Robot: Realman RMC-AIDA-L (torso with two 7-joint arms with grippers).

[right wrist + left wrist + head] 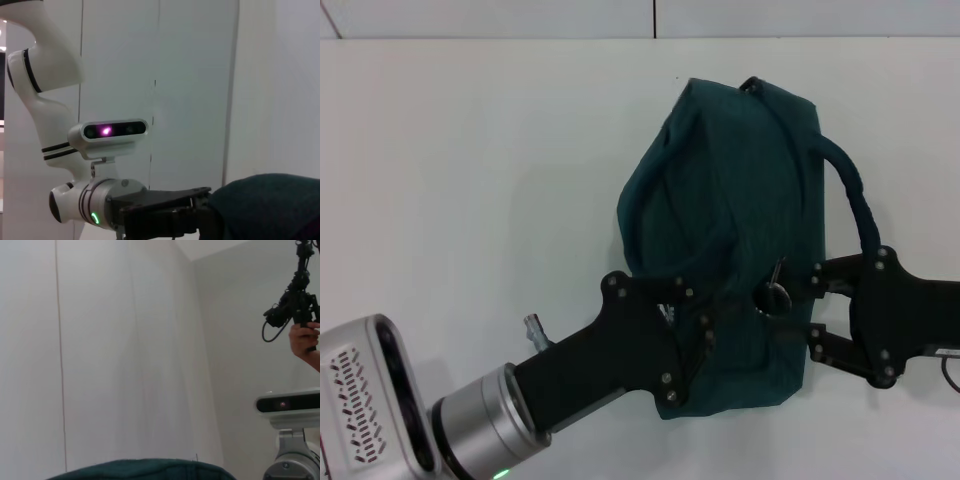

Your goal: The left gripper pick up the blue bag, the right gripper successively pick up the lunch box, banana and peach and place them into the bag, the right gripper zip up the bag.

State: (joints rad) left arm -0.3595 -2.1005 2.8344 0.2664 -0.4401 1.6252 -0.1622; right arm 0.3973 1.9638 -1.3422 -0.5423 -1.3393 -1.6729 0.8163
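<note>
Blue bag (730,230) on white table (470,200), looks closed; lunch box, banana, peach not visible, probably inside. Left gripper (692,325) pinching bag's near edge. Right gripper (814,312) fingers spread beside zipper ring pull (772,296). Step: zipping. Next: close on ring, pull along zipper.

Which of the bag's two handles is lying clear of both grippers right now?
Neither; the outer handle arches off the blue bag down to the right gripper. The other handle runs across the fabric down toward the left gripper.
</note>
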